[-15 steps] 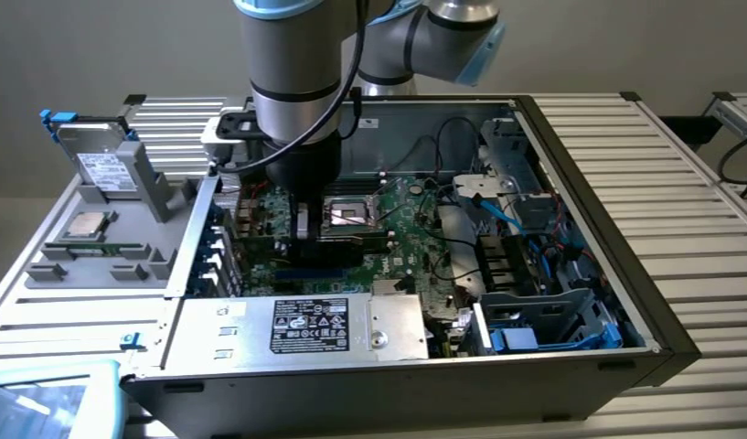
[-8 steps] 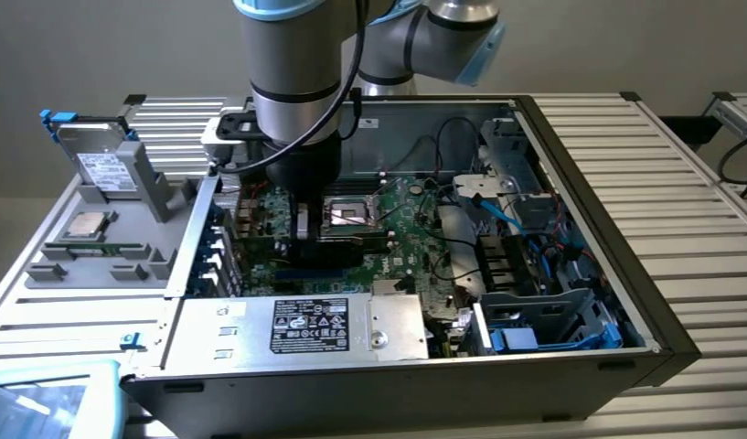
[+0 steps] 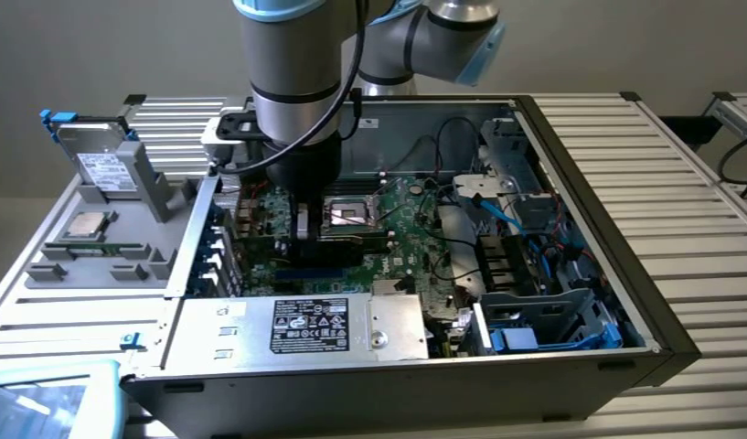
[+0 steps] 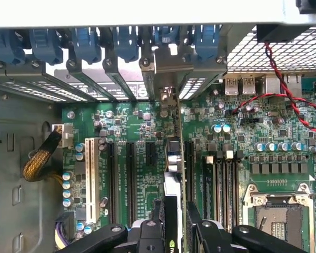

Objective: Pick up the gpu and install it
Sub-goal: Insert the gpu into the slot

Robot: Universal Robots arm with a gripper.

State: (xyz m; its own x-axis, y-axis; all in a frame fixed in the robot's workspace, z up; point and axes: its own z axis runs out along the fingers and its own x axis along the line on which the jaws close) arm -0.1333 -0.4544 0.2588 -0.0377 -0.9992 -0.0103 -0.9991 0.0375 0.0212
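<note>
One black gripper (image 4: 180,216) clamps the thin green-and-black gpu card (image 4: 176,158) edge-on, its long axis apparently parallel to the green motherboard (image 4: 131,126) slots.

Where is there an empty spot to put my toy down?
The slatted table on the exterior view's right of the computer case is bare. Inside it is crowded: motherboard, cables, and the hand holding the gpu.

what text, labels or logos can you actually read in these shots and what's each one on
Nothing reads clearly enough to quote.
Black label on the power supply: white print and symbols, too blurred.
White label on the drive: too small.
White print on the motherboard: too small.
Small green mark on the gpu: no letters legible.
</note>
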